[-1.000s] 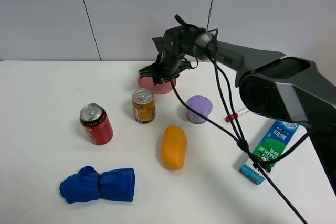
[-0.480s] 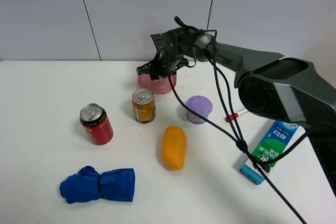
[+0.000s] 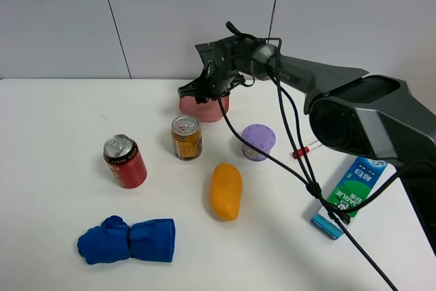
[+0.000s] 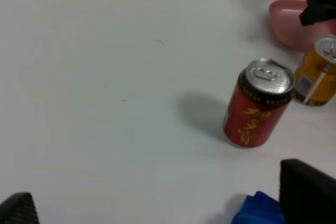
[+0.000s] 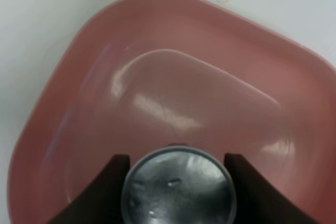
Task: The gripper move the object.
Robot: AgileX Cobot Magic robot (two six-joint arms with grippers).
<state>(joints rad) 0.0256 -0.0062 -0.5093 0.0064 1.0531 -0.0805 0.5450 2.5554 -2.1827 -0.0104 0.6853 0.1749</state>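
Observation:
My right gripper (image 3: 204, 90) hangs over the pink bowl (image 3: 204, 109) at the back of the table. In the right wrist view it (image 5: 178, 187) is shut on the small silvery-grey cap (image 5: 178, 186), with a black finger (image 5: 107, 187) on each side of it. The cap sits over the near part of the bowl (image 5: 184, 87); I cannot tell whether it touches the bowl. In the exterior view the cap is hidden by the fingers. My left gripper (image 4: 163, 205) is open and empty, high over the table, with only its fingertips (image 4: 307, 190) showing.
A red can (image 3: 125, 161) and a gold can (image 3: 186, 137) stand in front of the bowl. A purple round container (image 3: 258, 142), a mango (image 3: 225, 191), a blue cloth (image 3: 127, 240), a red-capped marker (image 3: 306, 148) and a toothpaste box (image 3: 351, 192) lie around.
My right gripper has shifted a little over the pink bowl, then held still. Nothing else has moved.

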